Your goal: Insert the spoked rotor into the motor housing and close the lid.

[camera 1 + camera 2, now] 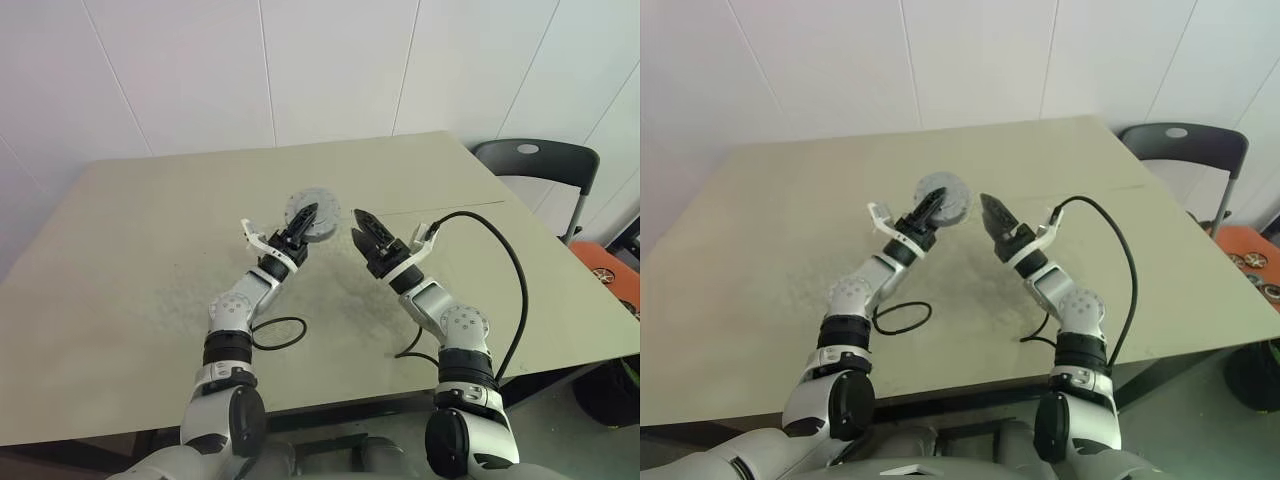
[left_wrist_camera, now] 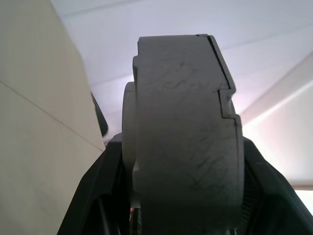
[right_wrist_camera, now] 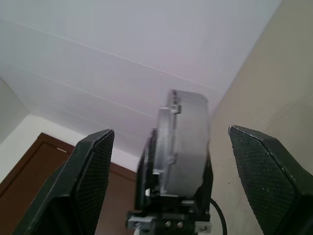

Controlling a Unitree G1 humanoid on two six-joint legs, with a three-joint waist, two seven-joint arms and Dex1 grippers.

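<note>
Black cable (image 1: 278,333) loops on the near part of the table (image 1: 120,230). Farther in, the left gripper (image 1: 305,218) has its fingers (image 2: 105,196) clamped across the grey motor housing (image 1: 311,214), holding it roughly flat above the table's middle. Just right of it, apart, the right gripper (image 1: 359,228) stands with fingers (image 3: 90,181) spread wide and empty, facing the housing.
</note>
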